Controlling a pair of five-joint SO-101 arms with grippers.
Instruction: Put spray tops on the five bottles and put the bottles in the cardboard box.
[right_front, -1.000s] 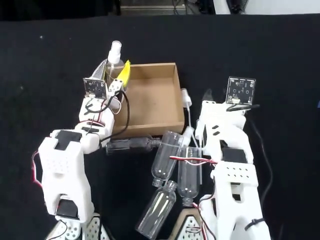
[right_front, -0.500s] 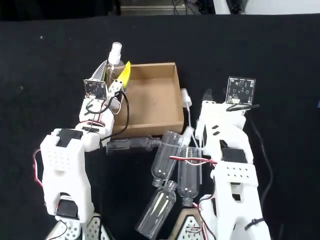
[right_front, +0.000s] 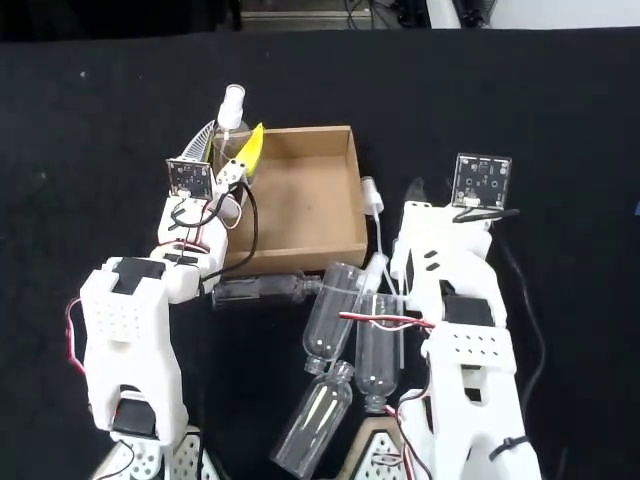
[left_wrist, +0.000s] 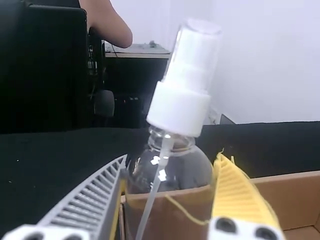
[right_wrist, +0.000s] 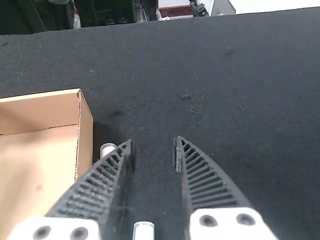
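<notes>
The left fingers (left_wrist: 235, 195) have opened around a capped bottle (left_wrist: 170, 167) upright in the box (right_front: 356, 195) corner (letting it go this past second, so it is now boxed); the right fingers (right_wrist: 200, 182) are hanging narrowly parted, empty, above the tabletop (right_wrist: 240, 75).

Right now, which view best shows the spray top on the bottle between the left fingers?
The left wrist view: the spray top sits close up, seated on the bottle. The high view gives it small from above; the right wrist view faces the cardboard box instead.
</notes>
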